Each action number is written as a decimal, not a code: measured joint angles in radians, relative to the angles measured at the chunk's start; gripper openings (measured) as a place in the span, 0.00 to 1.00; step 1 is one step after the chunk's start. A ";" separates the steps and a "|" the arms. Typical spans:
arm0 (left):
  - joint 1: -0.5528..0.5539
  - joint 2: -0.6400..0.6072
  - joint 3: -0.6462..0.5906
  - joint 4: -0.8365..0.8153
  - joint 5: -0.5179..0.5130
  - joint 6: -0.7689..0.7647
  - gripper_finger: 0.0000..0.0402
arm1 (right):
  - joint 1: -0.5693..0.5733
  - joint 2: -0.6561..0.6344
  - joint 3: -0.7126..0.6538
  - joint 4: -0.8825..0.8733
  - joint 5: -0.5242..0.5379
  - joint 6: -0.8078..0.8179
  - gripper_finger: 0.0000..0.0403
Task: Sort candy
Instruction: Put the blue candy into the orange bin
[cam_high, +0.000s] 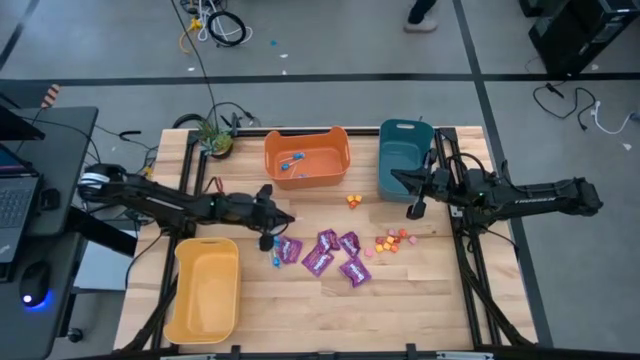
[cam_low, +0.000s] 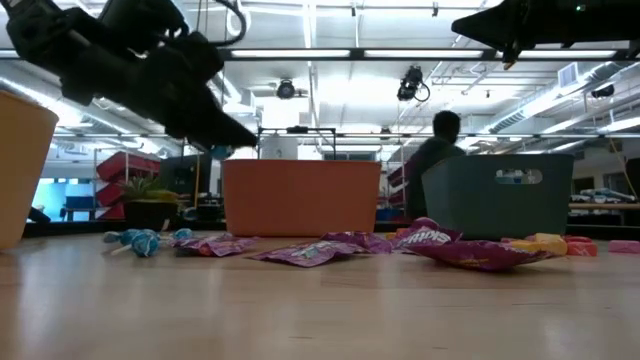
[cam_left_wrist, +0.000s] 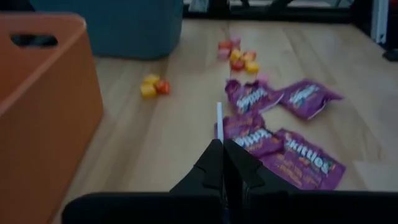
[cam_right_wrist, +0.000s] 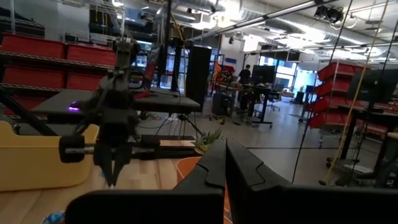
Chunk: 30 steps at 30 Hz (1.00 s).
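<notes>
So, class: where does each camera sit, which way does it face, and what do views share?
High: above the table, looking straight down; both arms, left end effector and right end effector.
Low: table height, looking level across at the orange bin; arms overhead.
Left wrist: facing the tabletop; own fingers shut on a lollipop stick.
Right wrist: facing the room; own shut fingers, left arm beyond.
Shared: purple packets in high, low, left wrist.

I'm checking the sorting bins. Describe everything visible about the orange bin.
The orange bin is a rectangular tub that looks like plastic, with rounded corners and a slot handle near its rim. It stands upright and open at the far side of the wooden table, beside the teal bin. A few blue-wrapped lollipops lie inside. No gripper touches it.
</notes>
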<state>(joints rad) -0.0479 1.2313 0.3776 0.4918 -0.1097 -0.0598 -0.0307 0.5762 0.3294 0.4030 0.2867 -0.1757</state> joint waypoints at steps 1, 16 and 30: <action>0.000 -0.014 0.000 0.000 0.000 0.006 0.00 | 0.000 0.000 0.000 0.000 0.000 0.000 0.00; 0.000 -0.170 0.000 0.025 0.018 0.149 0.00 | 0.000 0.000 0.000 -0.001 0.000 0.000 0.00; 0.017 -0.232 0.000 0.181 0.043 0.301 0.00 | 0.000 0.000 0.000 -0.001 0.000 0.000 0.00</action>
<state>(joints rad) -0.0308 0.9997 0.3779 0.6723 -0.0666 0.2412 -0.0307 0.5762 0.3292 0.4019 0.2867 -0.1753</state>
